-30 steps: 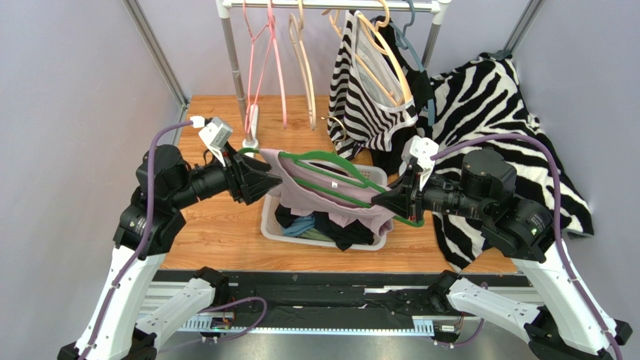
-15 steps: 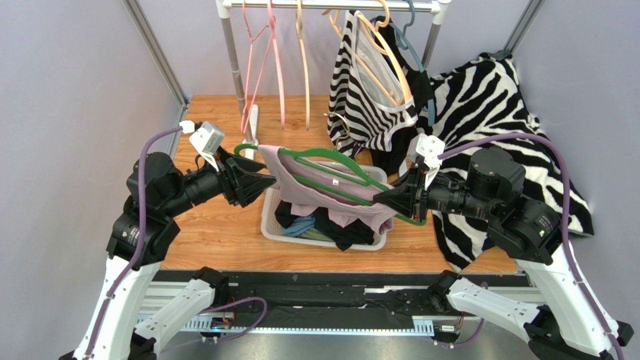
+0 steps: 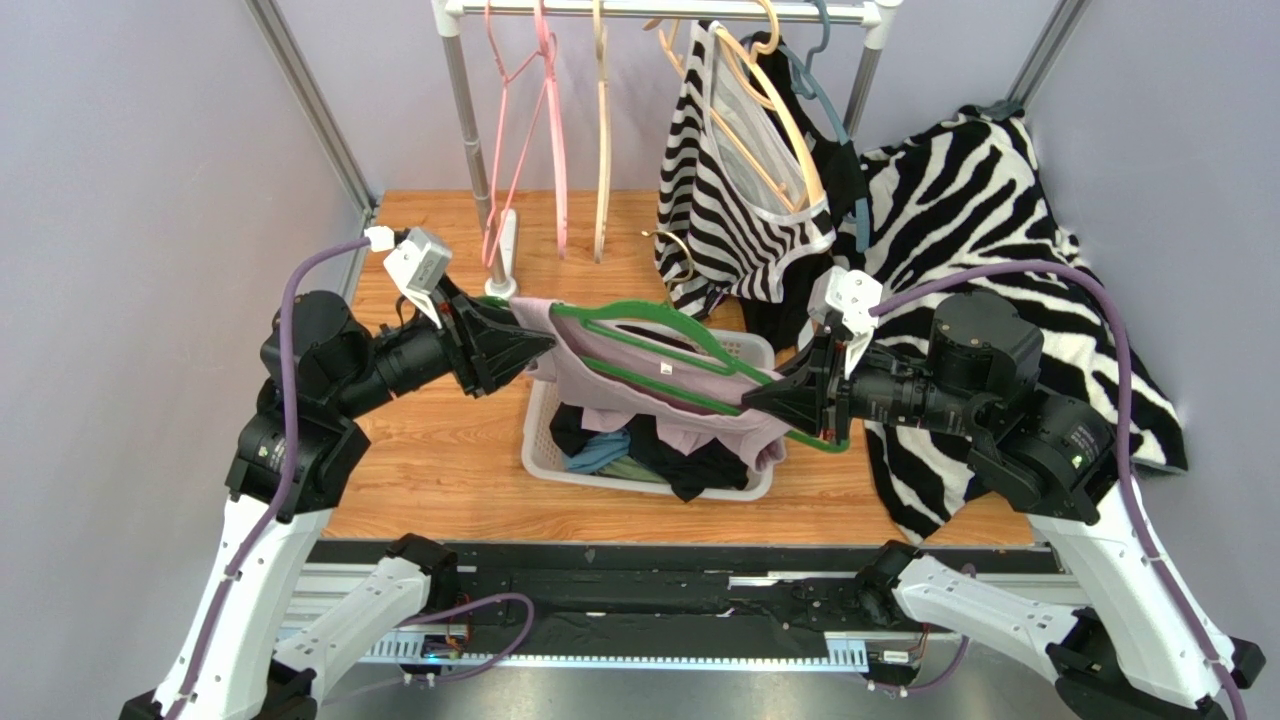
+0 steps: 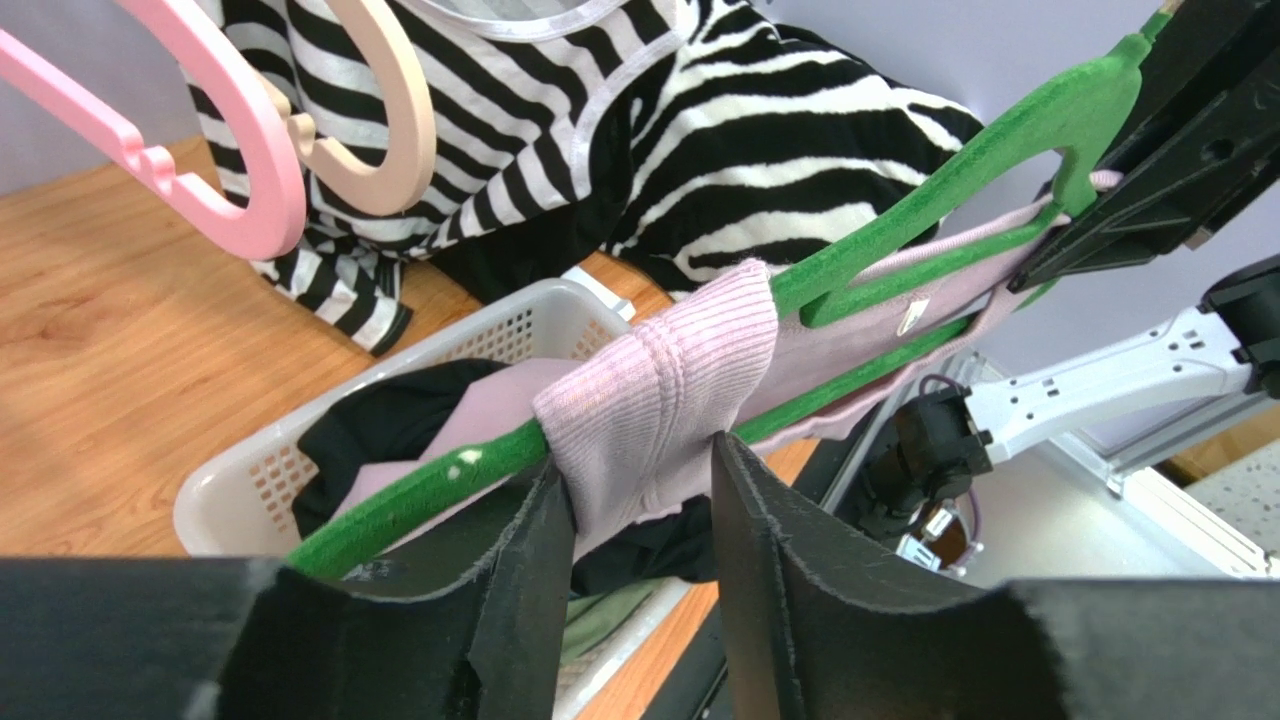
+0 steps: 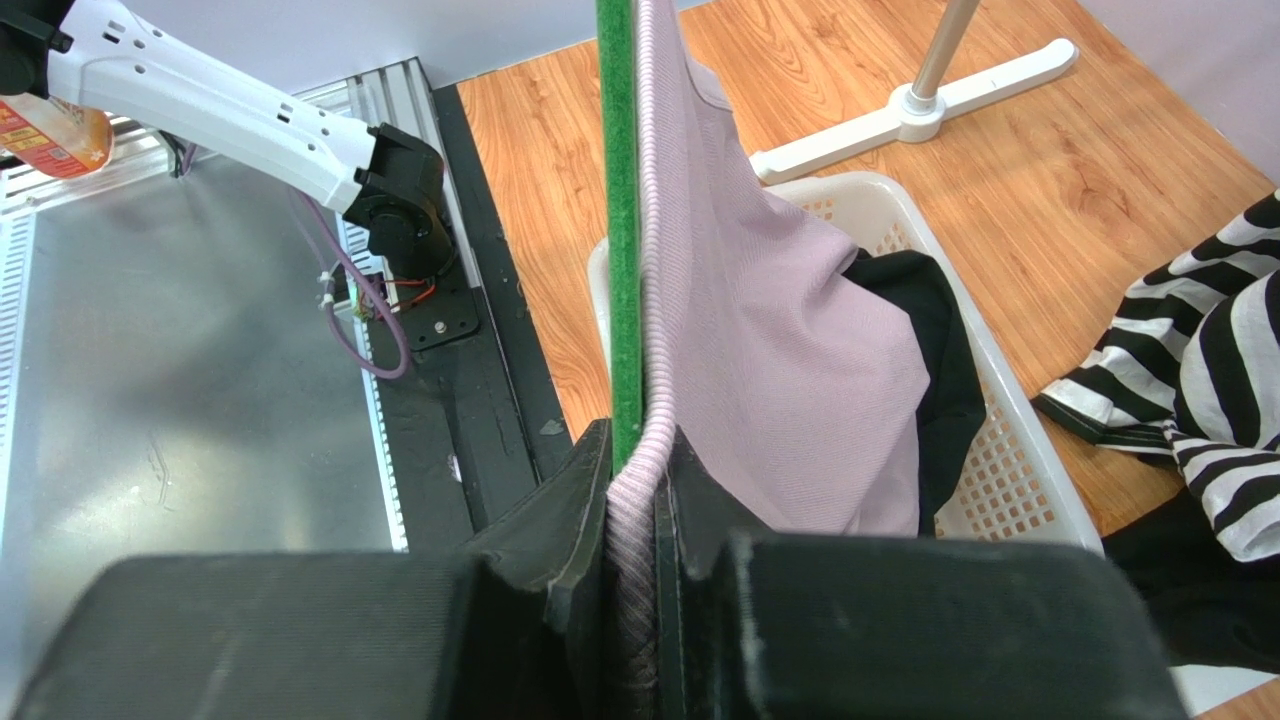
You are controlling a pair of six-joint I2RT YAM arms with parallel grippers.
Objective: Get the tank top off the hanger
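Tank top [image 3: 595,393] still on green hanger [image 4: 932,188], held up between both claws over the laundry basket [image 3: 535,438].

The right gripper [image 5: 639,444] was seen pressed together on the ribbed pink edge of the tank top, with the hanger's green bar lying against the same fold at the fingers. The left gripper [image 4: 639,468] was seen with its fingers partly apart, one on each side of the bunched pink strap where it wraps the hanger's arm; the cloth filled the gap, and a firm pinch could not be told. The garment hung over the basket, which stood by the middle of the table's [image 3: 436,438] near edge.
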